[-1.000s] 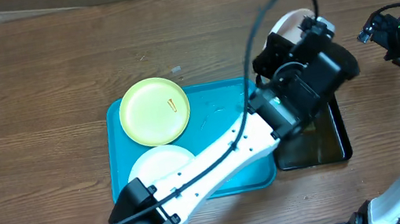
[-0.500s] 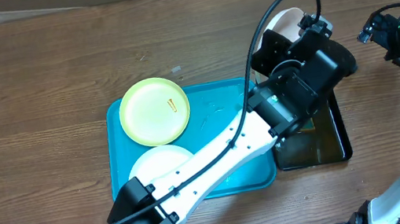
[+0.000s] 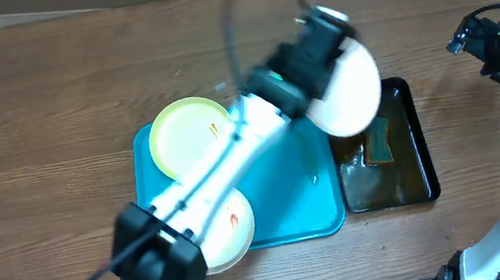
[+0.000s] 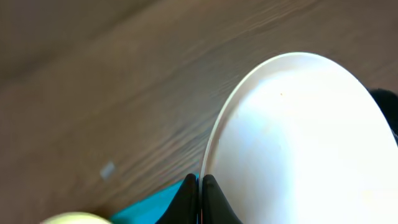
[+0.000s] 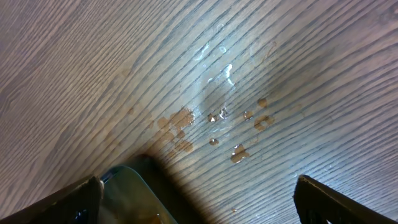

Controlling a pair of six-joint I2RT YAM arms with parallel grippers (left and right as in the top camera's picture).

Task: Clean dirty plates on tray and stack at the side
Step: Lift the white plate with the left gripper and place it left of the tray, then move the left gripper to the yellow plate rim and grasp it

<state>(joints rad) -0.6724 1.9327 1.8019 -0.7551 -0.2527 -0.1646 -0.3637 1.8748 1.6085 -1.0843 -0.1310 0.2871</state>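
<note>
As the plates now lie: one round shallow white plate (image 3: 348, 96) is off the large turquoise plastic tray (image 3: 286, 184), held in the air over the seam between the tray and the black basin; overhead view is blurred there.
Held plate, surface: left wrist view shows a plain white face, no smear seen on the part in view.
Left gripper (image 4: 200, 186): fingers pinched together on that plate's rim.
Pale yellow-green plate (image 3: 189, 141): flat on the tray's far left corner, overlapping the rim; a small orange mark shows on it.
Second white plate (image 3: 241, 243): on the tray's near left corner, partly under the left arm, with a red smear (image 3: 234, 220).
Black rectangular basin (image 3: 428, 153): just beside the tray on the right, holding brownish water and a dark sponge-like piece (image 3: 376, 141).
Right gripper (image 5: 199, 194): fingers spread wide, empty, over the wooden table (image 3: 44, 91) well apart from the tray; water droplets (image 5: 217, 118) on the wood below it.
Stack at side: none in view.
Progress (judgement): early. One plate is in handling; two smeared plates wait on the tray; all stacking is left.
</note>
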